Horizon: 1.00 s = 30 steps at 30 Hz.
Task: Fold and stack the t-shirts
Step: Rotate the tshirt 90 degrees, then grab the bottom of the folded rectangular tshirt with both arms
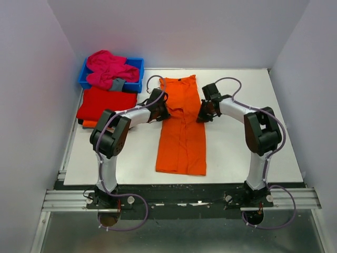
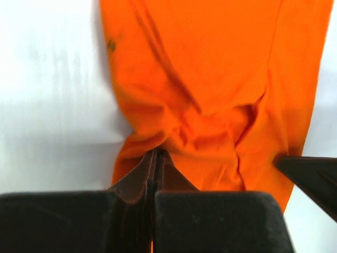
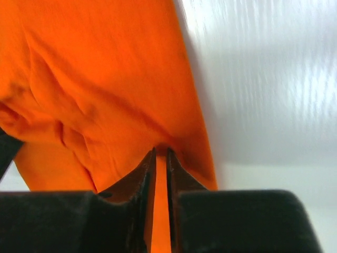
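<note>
Your orange shirt lies as a long narrow strip down the middle of the desk. The left claw is at its left edge and the right claw at its right edge, roughly level with each other. The cloth is light and limp, creased between the claws, so it will likely sag between them. Grip the edges through every layer.

The right gripper, its two dark wedge-shaped fingers drawn nearly together, is just over the cloth near the edge of the bright orange soft cloth t-shirt, which lies creased on the glossy white table top.
</note>
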Each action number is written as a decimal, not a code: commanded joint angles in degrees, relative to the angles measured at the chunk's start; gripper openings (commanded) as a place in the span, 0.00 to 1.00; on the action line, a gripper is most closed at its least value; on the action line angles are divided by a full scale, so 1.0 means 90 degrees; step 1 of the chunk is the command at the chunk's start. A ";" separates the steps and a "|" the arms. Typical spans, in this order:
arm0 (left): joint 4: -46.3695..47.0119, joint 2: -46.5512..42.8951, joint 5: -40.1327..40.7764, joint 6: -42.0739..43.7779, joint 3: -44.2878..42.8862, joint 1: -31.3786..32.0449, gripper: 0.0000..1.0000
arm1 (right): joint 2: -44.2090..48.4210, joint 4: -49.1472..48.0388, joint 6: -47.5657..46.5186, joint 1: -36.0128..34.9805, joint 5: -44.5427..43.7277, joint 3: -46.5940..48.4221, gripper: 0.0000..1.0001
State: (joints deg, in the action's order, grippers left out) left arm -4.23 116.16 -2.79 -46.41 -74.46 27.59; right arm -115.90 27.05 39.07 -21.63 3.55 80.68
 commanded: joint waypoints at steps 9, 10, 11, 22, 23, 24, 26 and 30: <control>-0.0897 -0.3373 0.0691 0.0246 0.2566 0.0712 0.36 | 0.3977 -0.0574 -0.0377 -0.0389 0.0503 -0.3600 0.39; -0.0897 -0.3656 0.0691 0.0119 0.2937 0.0858 0.36 | 0.4300 -0.0574 -0.0309 -0.0467 0.0533 -0.4010 0.39; -0.0878 -0.3929 0.0681 -0.0017 0.3260 0.0976 0.36 | 0.4632 -0.0583 -0.0221 -0.0545 0.0533 -0.4342 0.40; -0.1317 -0.6138 0.0720 -0.1278 0.5352 0.1699 0.48 | 0.6432 -0.0378 0.0629 -0.1395 0.0865 -0.6328 0.49; -0.1327 -0.6197 0.0691 -0.1298 0.5421 0.1700 0.48 | 0.6422 -0.0369 0.0678 -0.1463 0.0865 -0.6377 0.48; -0.1308 -0.6227 0.0632 -0.1327 0.5489 0.1709 0.48 | 0.6393 -0.0398 0.0717 -0.1503 0.0865 -0.6425 0.47; -0.1133 -0.6207 0.0438 -0.1395 0.5606 0.1709 0.48 | 0.6306 -0.0553 0.0756 -0.1562 0.0982 -0.6523 0.45; -0.0858 -0.6052 0.0076 -0.1523 0.5792 0.1719 0.47 | 0.6091 -0.0603 0.0815 -0.1679 0.1090 -0.6563 0.37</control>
State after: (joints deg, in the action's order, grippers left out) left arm -14.09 60.77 1.43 -57.74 -24.01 42.74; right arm -59.55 22.74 44.80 -35.66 11.33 22.70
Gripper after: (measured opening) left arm 0.476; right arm 0.397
